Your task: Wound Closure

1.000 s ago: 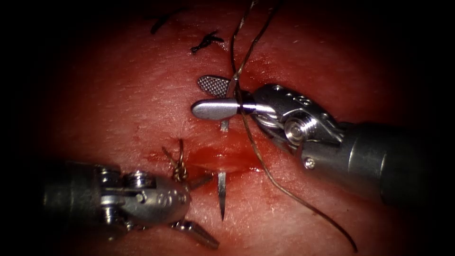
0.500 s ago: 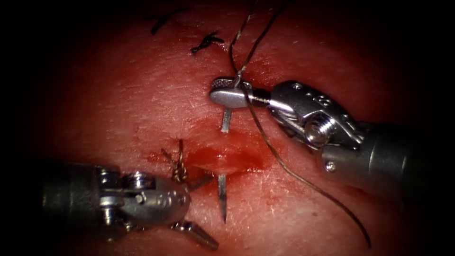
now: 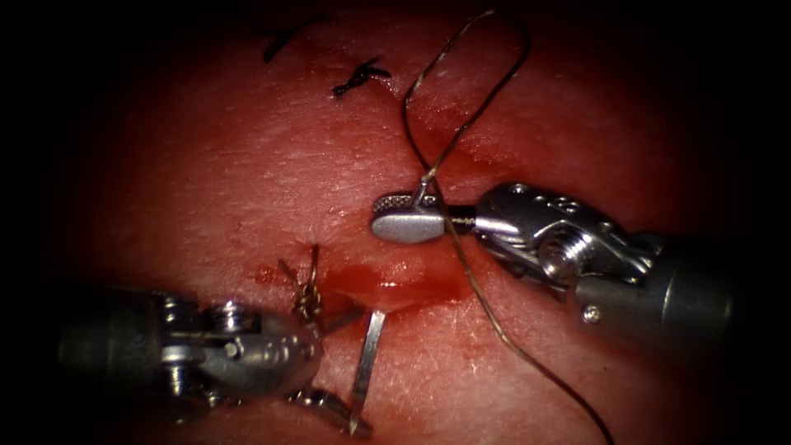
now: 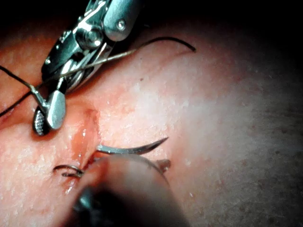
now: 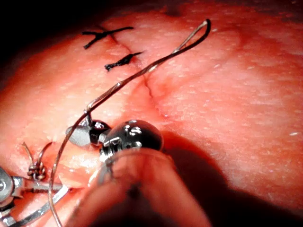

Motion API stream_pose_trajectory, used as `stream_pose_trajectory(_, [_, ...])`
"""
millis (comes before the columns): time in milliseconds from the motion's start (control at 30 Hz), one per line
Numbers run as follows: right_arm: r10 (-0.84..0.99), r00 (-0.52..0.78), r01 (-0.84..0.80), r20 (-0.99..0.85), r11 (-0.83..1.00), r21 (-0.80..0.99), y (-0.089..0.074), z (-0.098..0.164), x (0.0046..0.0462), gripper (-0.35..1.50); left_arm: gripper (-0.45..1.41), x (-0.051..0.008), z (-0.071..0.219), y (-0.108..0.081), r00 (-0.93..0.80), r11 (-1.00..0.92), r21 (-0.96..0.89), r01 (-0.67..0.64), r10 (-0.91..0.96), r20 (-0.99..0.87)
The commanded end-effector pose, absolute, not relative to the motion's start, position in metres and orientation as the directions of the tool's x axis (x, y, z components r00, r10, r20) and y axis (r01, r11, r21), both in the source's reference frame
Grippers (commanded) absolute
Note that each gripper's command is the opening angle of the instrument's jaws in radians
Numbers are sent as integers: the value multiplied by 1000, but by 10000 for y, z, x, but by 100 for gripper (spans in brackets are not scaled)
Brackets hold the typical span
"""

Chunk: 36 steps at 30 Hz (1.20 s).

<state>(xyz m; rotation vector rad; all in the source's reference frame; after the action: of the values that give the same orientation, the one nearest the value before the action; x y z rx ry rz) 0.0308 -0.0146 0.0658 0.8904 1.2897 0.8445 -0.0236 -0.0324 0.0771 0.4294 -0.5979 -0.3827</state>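
Your right tool [image 3: 394, 218] is clamped on the tail of the needle [image 3: 365, 363], right where the thread [image 3: 494, 321] joins it, jaws pressed low over the far lip of the cut [image 3: 395, 280]. The needle's middle is buried in the tissue [image 3: 247, 165] beneath the cut, and its pointed end stands clear on the near side, toward the bottom of the endoscope view. There your left tool [image 3: 350, 371] waits with jaws apart, open toward the exposed needle, gripping nothing. Just left of that, a tied knot [image 3: 309, 292] sits at the cut's edge beside the red fluid [image 3: 371, 276]; two older stitches [image 3: 360, 74] lie farther up. The thread loops above the right tool and trails off below it. This looks like the late part of a needle drive. The next move calls for a firm hold behind the point, following the curve, keeping clear of the knot.
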Motion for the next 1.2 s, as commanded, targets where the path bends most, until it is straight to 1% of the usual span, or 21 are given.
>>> stream_pose_trajectory(33, [887, 53, -18, -458, 460, 888, -133, 665, 310, 24, 78, -242, 771, -325, 772, 869, 462, 177, -413, 482])
stream_pose_trajectory(67, [884, 26, -13, -467, 468, 884, -127, 666, 308, 72, 79, -242, 768, -325, 775, 890, 435, 138, -371, 512])
stream_pose_trajectory(100, [880, -3, -6, -476, 476, 880, -121, 668, 305, 108, 79, -242, 765, -326, 775, 912, 400, 91, -317, 548])
stream_pose_trajectory(133, [874, -20, 0, -485, 485, 874, -117, 669, 303, 118, 81, -242, 760, -326, 767, 937, 348, 26, -242, 594])
stream_pose_trajectory(167, [869, -28, 4, -494, 495, 869, -114, 670, 301, 123, 81, -242, 756, -327, 760, 952, 306, -27, -179, 624])
stream_pose_trajectory(267, [863, -27, 12, -504, 504, 864, -111, 671, 292, 123, 78, -241, 742, -326, 732, 969, 201, -146, -31, 681])
stream_pose_trajectory(300, [860, -23, 19, -509, 510, 860, -113, 670, 285, 121, 73, -239, 733, -324, 706, 971, 144, -192, 34, 708])
stream_pose_trajectory(333, [860, -21, 23, -510, 510, 860, -114, 670, 282, 119, 71, -239, 731, -322, 695, 971, 124, -202, 53, 717])
stream_pose_trajectory(433, [860, -16, 27, -510, 510, 860, -117, 670, 267, 109, 66, -246, 727, -311, 625, 979, 22, -205, 113, 772])
stream_pose_trajectory(500, [860, -16, 23, -511, 511, 859, -118, 670, 265, 108, 66, -249, 727, -309, 610, 979, 3, -205, 126, 782])
stream_pose_trajectory(567, [853, -15, 14, -521, 521, 853, -123, 675, 258, 101, 61, -266, 732, -298, 548, 978, -50, -201, 155, 822])
stream_pose_trajectory(733, [847, -12, 11, -531, 531, 847, -131, 683, 257, 92, 63, -275, 739, -288, 524, 979, -61, -196, 157, 837])
stream_pose_trajectory(833, [838, -11, 3, -545, 545, 838, -142, 695, 259, 84, 61, -276, 747, -282, 467, 978, -88, -189, 168, 868])
stream_pose_trajectory(867, [836, -10, 1, -549, 549, 836, -144, 699, 260, 77, 58, -274, 752, -280, 459, 976, -93, -194, 175, 871])
stream_pose_trajectory(967, [833, -11, -6, -553, 553, 833, -146, 702, 260, 69, 46, -272, 759, -279, 449, 975, -103, -196, 183, 875])
stream_pose_trajectory(1100, [832, -10, -6, -555, 555, 832, -148, 704, 260, 66, 29, -274, 759, -281, 414, 980, -101, -170, 164, 895])
stream_pose_trajectory(1133, [832, -11, -8, -555, 555, 832, -149, 703, 260, 66, 12, -276, 758, -282, 399, 983, -93, -159, 150, 905])
stream_pose_trajectory(1167, [832, -11, -8, -555, 555, 832, -149, 703, 260, 66, 12, -276, 758, -282, 399, 983, -93, -159, 150, 905])
stream_pose_trajectory(1200, [832, -11, -10, -555, 555, 832, -149, 703, 259, 61, 0, -276, 758, -282, 396, 983, -88, -160, 146, 906])
